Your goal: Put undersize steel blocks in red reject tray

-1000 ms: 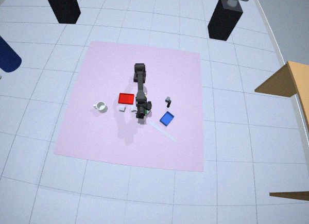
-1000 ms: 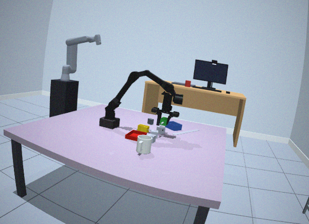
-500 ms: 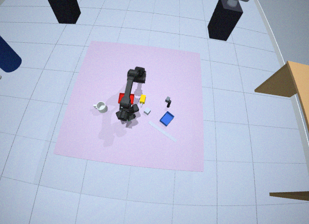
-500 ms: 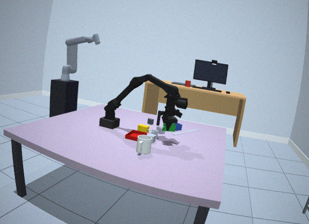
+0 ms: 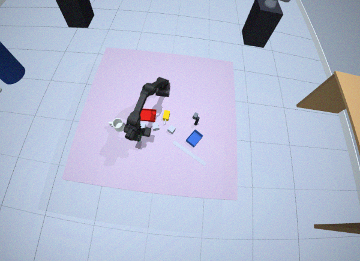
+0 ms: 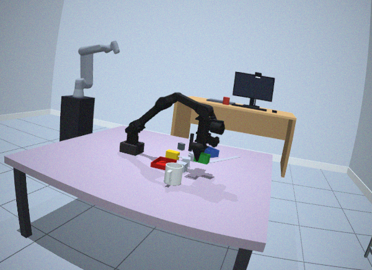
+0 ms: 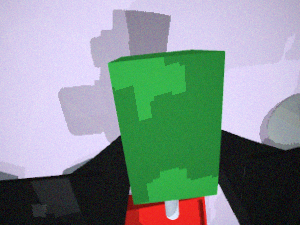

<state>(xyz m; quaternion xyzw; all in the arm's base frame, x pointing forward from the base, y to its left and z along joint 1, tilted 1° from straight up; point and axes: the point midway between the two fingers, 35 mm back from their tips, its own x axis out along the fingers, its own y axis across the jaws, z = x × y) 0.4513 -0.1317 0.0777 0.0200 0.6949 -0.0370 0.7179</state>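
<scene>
Above the lilac table [image 5: 186, 93] [image 6: 93, 171], the gripper [image 5: 140, 137] [image 6: 198, 158] [image 7: 164, 132] grips the green gauge [image 6: 203, 158] [image 7: 170, 125] near the steel blocks [image 5: 155, 127] [image 6: 184, 166]; gauging seems underway, next needing pin and bore aligned.

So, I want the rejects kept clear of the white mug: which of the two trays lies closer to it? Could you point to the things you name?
The red tray [image 5: 149, 115] [image 6: 162, 162] [image 7: 192, 211]; the blue tray [image 5: 194, 138] [image 6: 212, 152] lies farther from the mug [image 5: 117, 125] [image 6: 175, 175] [image 7: 286, 127], beyond the pale blocks.

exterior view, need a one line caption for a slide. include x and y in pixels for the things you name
The black arm's tool [image 5: 138, 136] [image 6: 198, 158] [image 7: 164, 132] grips the green gauge [image 5: 140, 134] [image 6: 203, 158] [image 7: 172, 130] above the table, beyond the white mug [image 5: 118, 124] [image 6: 173, 174] [image 7: 286, 127].
</scene>
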